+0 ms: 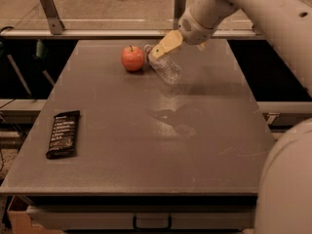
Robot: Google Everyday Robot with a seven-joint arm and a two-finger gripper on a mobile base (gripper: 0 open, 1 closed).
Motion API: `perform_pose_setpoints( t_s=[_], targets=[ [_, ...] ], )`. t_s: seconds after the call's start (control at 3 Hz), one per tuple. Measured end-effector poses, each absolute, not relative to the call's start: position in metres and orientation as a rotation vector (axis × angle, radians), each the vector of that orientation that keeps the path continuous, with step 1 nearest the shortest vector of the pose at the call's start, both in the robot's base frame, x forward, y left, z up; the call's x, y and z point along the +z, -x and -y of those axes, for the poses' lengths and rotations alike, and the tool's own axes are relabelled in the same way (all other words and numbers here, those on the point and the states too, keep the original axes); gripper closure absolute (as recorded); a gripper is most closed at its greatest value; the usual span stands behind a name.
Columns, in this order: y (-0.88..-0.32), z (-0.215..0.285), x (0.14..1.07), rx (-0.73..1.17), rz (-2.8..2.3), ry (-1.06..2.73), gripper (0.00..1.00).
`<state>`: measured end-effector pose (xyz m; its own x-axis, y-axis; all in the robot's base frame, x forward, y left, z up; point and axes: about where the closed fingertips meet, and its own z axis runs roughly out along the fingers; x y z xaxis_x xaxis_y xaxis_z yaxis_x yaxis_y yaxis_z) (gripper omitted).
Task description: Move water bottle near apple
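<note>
Now the gripper (165,46) hangs over the water bottle (166,68) just beside the apple (132,58) — open, not gripping it.

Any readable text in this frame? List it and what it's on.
White print on the black packet, left on the table: too blurred to read.
Nothing legible on the water bottle.
No markings on the gripper, which is at the water bottle right of the apple.

No words clear enough to read. White print on flat black wrapped bar (63,134) at left of grey table (146,169), too tiny to read. Pincer (158,52) just beside round red apple (132,58).
</note>
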<state>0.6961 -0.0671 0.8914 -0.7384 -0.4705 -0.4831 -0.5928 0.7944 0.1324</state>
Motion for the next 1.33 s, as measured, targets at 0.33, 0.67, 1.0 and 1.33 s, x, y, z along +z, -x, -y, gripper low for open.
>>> perform_pose_setpoints(
  t_s=[0.33, 0.67, 1.0, 1.33],
  targets=[
    [-0.673, 0.102, 0.928, 0.463, -2.438, 0.800, 0.00],
    [-0.638, 0.139, 0.968, 0.533, -2.277, 0.829, 0.00],
    [-0.597, 0.170, 1.006, 0.624, -2.074, 0.851, 0.00],
    [-0.562, 0.210, 1.033, 0.674, -1.896, 0.840, 0.00]
  ],
)
